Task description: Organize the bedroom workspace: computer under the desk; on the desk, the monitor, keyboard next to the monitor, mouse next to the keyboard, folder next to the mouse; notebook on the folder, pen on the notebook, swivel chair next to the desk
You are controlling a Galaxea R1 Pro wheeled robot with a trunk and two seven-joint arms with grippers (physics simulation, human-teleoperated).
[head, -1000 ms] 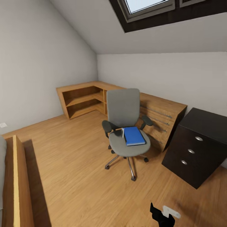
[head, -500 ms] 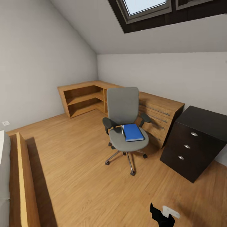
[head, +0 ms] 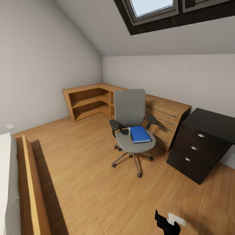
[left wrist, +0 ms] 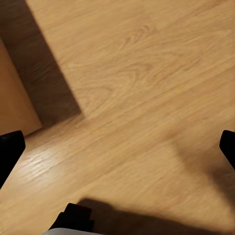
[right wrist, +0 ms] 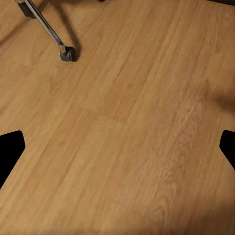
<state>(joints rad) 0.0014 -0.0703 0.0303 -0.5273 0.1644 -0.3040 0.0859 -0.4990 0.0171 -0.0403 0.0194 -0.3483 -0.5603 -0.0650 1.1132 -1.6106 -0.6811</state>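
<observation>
Room, head view: wood floor (head: 81, 169), sloped ceiling with a skylight (head: 151, 6), light-wood corner shelving (head: 88, 102) along the far walls, and a dark drawer unit (head: 199, 147) at the right.

The swivel chair (head: 130, 114) stands in front of the wood unit, well apart from the robot. The folder (head: 139, 134) lies flat on its seat, bright blue, with a thin light object upright at its near-left edge; too small to identify.

Step judged: approach to the chair for the folder pickup. Next move calls for closing the distance on the base until the seat is within reach.

Right wrist view: the right gripper (right wrist: 117, 147) faces bare floor, fingers spread wide, nothing between them; one chair caster (right wrist: 67, 54) lies ahead. Left wrist view: the left gripper (left wrist: 117, 147) is likewise spread and empty, aimed down at the floor beside a wooden edge.
</observation>
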